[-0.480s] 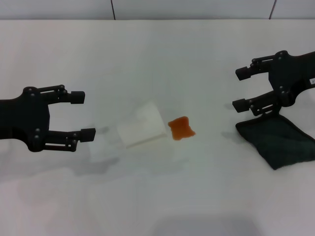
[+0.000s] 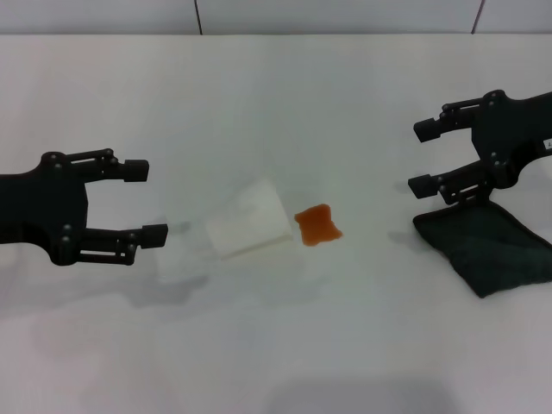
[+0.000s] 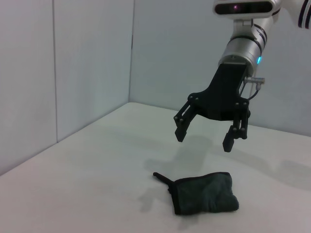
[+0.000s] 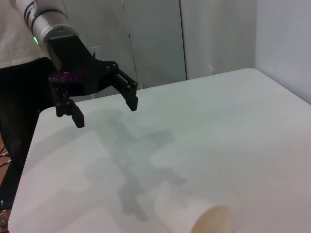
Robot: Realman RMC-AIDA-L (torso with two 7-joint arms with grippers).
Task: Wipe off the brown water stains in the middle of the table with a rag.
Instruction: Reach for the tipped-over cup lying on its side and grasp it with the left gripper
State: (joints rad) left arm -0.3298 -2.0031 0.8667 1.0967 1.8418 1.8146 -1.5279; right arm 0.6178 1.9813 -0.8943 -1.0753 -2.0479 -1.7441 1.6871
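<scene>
The brown water stain (image 2: 317, 224) is a small orange-brown blotch in the middle of the white table (image 2: 276, 103). The dark green rag (image 2: 487, 250) lies crumpled at the right side, and it also shows in the left wrist view (image 3: 204, 194) with its loop sticking out. My right gripper (image 2: 420, 158) hovers open just above and to the left of the rag, holding nothing; the left wrist view shows this gripper (image 3: 204, 141) above the cloth. My left gripper (image 2: 148, 203) hangs open at the left, empty, and the right wrist view shows it (image 4: 105, 111) over the table.
A white paper cup (image 2: 250, 220) lies on its side just left of the stain, between the stain and my left gripper; the cup (image 4: 194, 216) also appears in the right wrist view. A wall runs behind the table's far edge.
</scene>
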